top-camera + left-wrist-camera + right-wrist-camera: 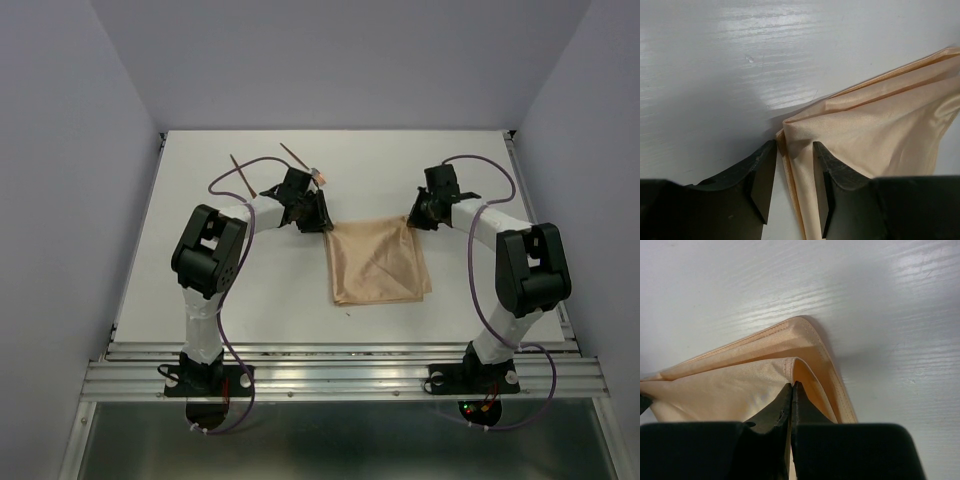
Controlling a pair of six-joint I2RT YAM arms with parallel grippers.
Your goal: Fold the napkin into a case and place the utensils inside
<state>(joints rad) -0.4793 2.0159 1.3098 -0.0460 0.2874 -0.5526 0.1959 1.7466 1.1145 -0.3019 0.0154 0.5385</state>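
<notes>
evidently a fold was in hand. the two utensils [296, 157] lay near the far left corner of the table [200, 290], apart from the cloth. the left gripper [794, 187] stood at the far left corner of the napkin [378, 262], its jaws spread with the layered corner running between them, not yet nipped. the napkin itself lay mid-table, doubled into a rough square. at its far right corner the right gripper [791, 390] had its jaws pressed together, seemingly on the upper layer alone, which curled up to the tips. to do the step well, the left would need to close on the same layers as the right, and the two would then need to travel together and level, so that the edge came over square and not skewed. from above, both grippers hid the corners they worked on. in the wrist views it was hard to tell how many layers sat in each grip, and the utensils' heads were too small to make out.
</notes>
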